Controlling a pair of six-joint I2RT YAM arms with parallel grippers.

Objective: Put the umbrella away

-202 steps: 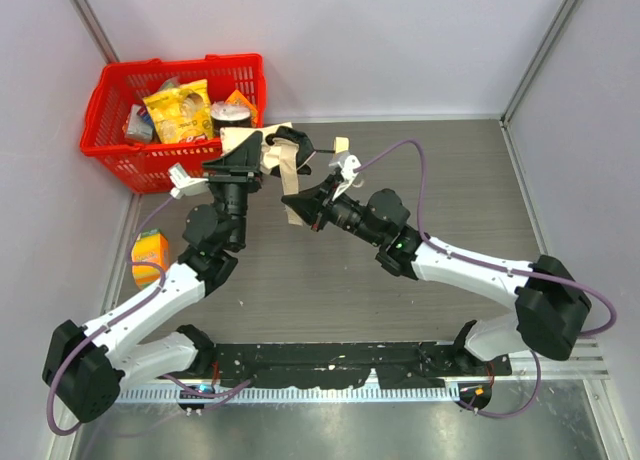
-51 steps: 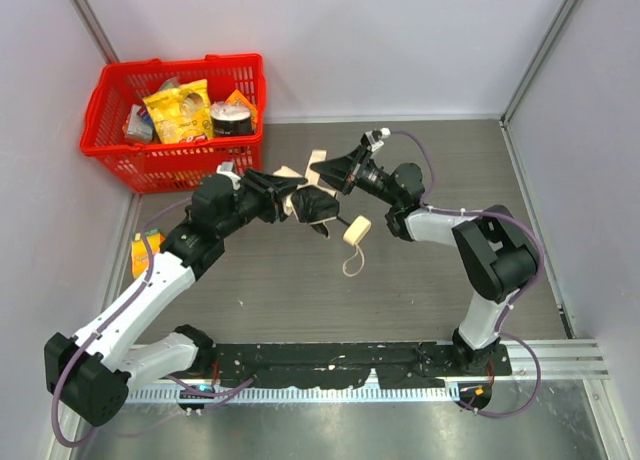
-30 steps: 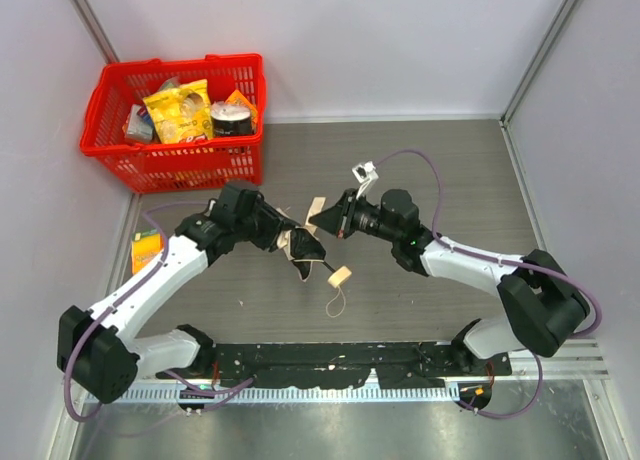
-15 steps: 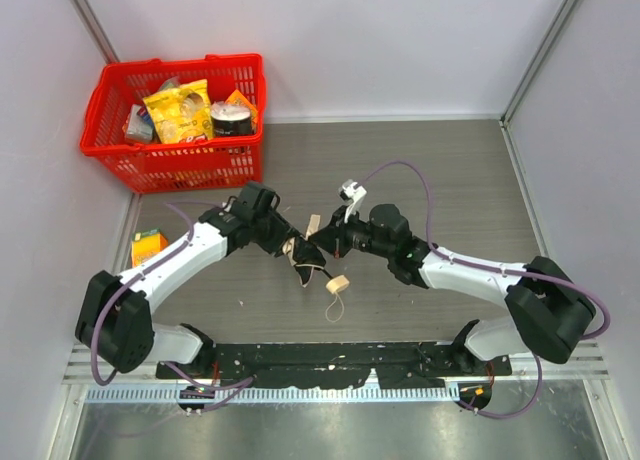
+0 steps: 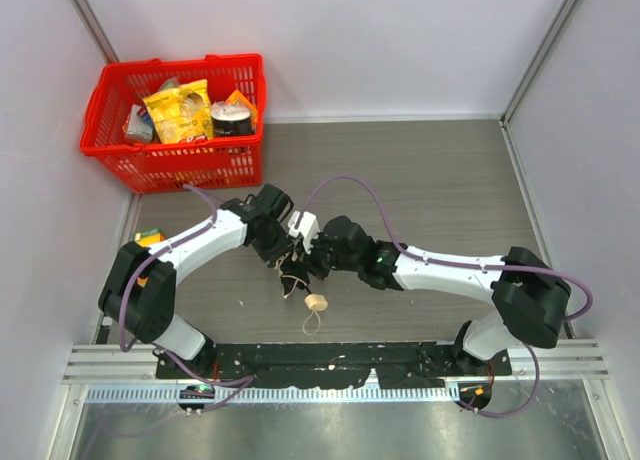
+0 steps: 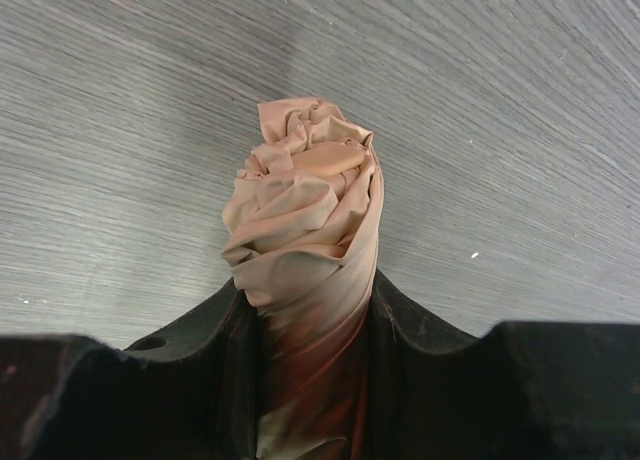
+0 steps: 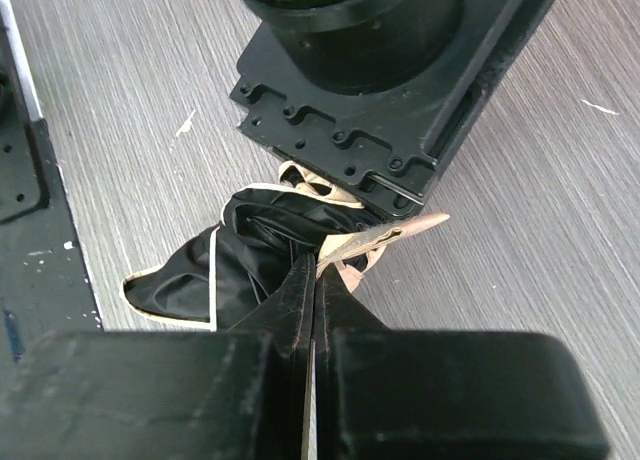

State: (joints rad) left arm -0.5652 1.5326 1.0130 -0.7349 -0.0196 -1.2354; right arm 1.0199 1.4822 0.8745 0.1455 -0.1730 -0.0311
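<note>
Bunched umbrella (image 5: 292, 272) hangs low centre of top view just above table (image 5: 450, 180), between both grippers. Left gripper (image 6: 310, 305) clamps twisted tan canopy; fabric pokes out past fingers. Right gripper (image 7: 312, 275) has fingers pressed together, pinching black lining and tan edge. Cream handle (image 5: 317, 302) with loop cord lies just below. Red basket (image 5: 170, 166) upper left.

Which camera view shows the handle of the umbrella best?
The top external view: there the handle shows whole, with its loop cord. The left wrist view shows only bunched beige fabric, the right wrist view only dark folds.
</note>
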